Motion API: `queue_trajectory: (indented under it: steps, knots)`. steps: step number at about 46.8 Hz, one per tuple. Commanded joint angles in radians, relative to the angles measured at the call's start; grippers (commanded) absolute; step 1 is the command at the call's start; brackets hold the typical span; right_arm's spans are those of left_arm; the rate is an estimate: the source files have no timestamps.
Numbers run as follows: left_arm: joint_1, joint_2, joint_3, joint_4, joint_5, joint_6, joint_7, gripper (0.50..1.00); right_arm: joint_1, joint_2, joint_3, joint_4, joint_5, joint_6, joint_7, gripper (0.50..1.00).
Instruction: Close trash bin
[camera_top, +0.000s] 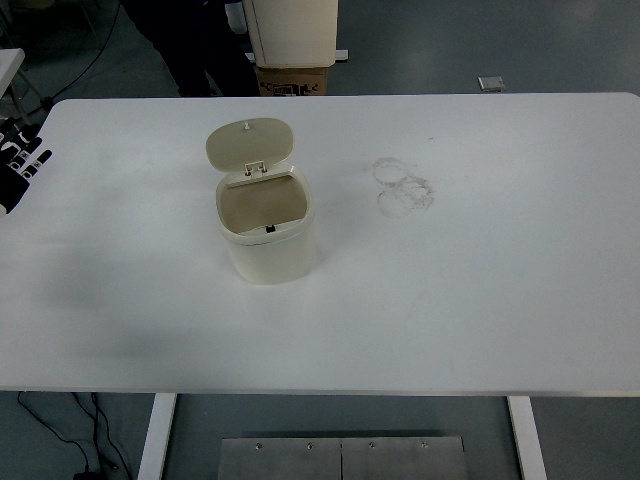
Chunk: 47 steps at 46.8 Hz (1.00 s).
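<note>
Well apart, trash bin stands open; left hand, perhaps spread, at table edge.

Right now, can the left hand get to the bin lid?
Probably yes. The left hand sits at the table's left edge, and only bare table lies between it and the trash bin. The lid stands open and upright, unobstructed. Whether the arm extends that far can't be judged.

One high head view looks down over the table.
</note>
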Motion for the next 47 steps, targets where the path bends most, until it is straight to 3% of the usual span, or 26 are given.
queue_trajectory:
  steps: [1, 22, 37, 47]
  knots:
    - [-0.014, 0.000, 0.000, -0.001, 0.000, -0.002, 0.000, 1.000, 0.000, 0.000, 0.000, 0.000, 0.000, 0.000, 0.000, 0.991]
    - [-0.099, 0.014, 0.005, -0.008, 0.000, 0.001, 0.002, 1.000, 0.000, 0.000, 0.000, 0.000, 0.000, 0.000, 0.000, 0.991]
    - [-0.100, 0.008, 0.021, -0.008, 0.003, 0.005, 0.008, 1.000, 0.000, 0.000, 0.000, 0.000, 0.000, 0.000, 0.000, 0.991]
    - [-0.152, 0.009, 0.066, -0.008, 0.116, 0.024, 0.008, 1.000, 0.000, 0.000, 0.000, 0.000, 0.000, 0.000, 0.000, 0.991]
